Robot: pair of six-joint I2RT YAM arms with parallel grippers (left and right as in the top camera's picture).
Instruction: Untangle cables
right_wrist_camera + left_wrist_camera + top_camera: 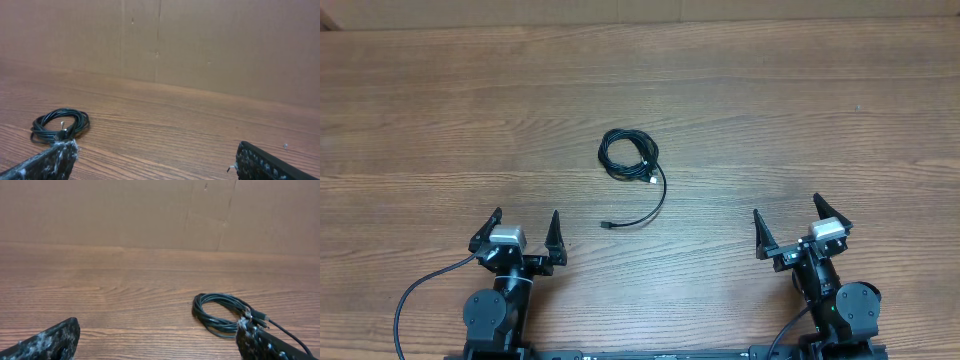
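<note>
The cables (629, 155) lie as a small black coil in the middle of the wooden table, with one loose end curving down to a small plug (607, 225). In the left wrist view the cables (220, 315) sit ahead and to the right, a silver-tipped plug lying on the coil. Seen from the right wrist, the cables (60, 125) rest ahead on the left. My left gripper (525, 232) stands open at the front left, well short of the coil. On the front right, my right gripper (788, 222) is open too. Neither holds anything.
A plain brown wall (200, 40) rises behind the table's far edge. Thicker black cords (415, 295) trail from the grippers down to the front edge. Bare wood surrounds the coil on all sides.
</note>
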